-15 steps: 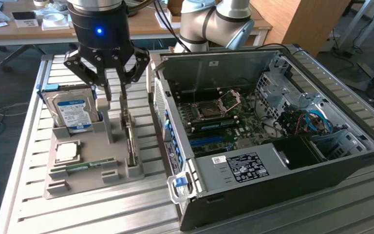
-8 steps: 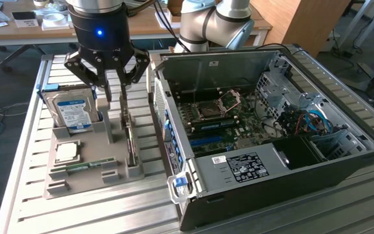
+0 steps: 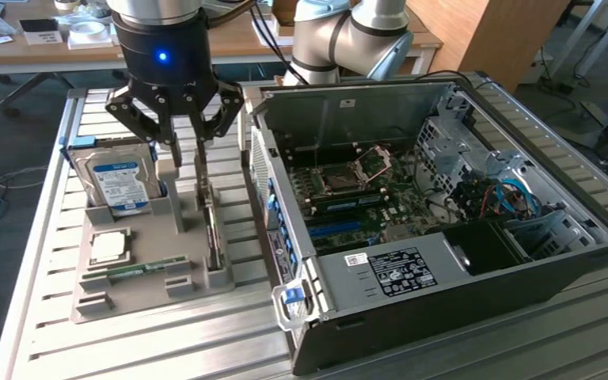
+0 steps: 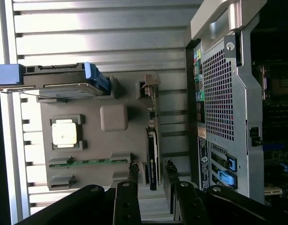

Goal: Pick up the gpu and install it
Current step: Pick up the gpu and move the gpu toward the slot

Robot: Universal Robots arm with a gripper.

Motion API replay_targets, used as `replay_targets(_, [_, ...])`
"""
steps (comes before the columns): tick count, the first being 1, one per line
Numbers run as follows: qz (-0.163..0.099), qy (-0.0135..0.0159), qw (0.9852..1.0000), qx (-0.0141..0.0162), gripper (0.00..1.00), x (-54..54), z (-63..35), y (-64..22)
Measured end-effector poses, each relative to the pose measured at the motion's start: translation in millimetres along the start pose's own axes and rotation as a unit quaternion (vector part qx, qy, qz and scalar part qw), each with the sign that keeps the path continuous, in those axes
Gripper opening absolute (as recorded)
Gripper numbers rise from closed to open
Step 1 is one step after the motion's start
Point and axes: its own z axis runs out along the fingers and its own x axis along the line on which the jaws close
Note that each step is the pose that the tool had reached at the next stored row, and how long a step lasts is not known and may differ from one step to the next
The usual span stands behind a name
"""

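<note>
The gpu (image 3: 212, 233) stands on its edge in a slot of the grey holder tray (image 3: 140, 294), close to the computer case. It is a thin dark card with a silver bracket end (image 4: 150, 86). My gripper (image 3: 188, 158) hangs just above the card's far end, open. In the wrist view the gpu (image 4: 153, 154) runs between the two fingertips (image 4: 133, 172), with a gap on each side. The gripper (image 4: 151, 172) holds nothing.
The tray also carries a blue-labelled hard drive (image 3: 120, 184), a square processor (image 3: 108, 246) and a green memory stick (image 3: 140, 269). The open computer case (image 3: 557, 261) lies at the exterior view's right, motherboard (image 3: 357, 194) exposed. All of it rests on a slatted metal table (image 3: 124, 348).
</note>
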Motion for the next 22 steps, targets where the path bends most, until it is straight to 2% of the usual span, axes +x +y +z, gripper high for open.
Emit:
replay_targets(11, [0.000,-0.0002,1.0000,-0.0004,0.36,0.0,2.3,0.0])
replay_targets(22, [0.000,-0.0001,1.0000,-0.0002,0.36,0.3,11.2,-0.5])
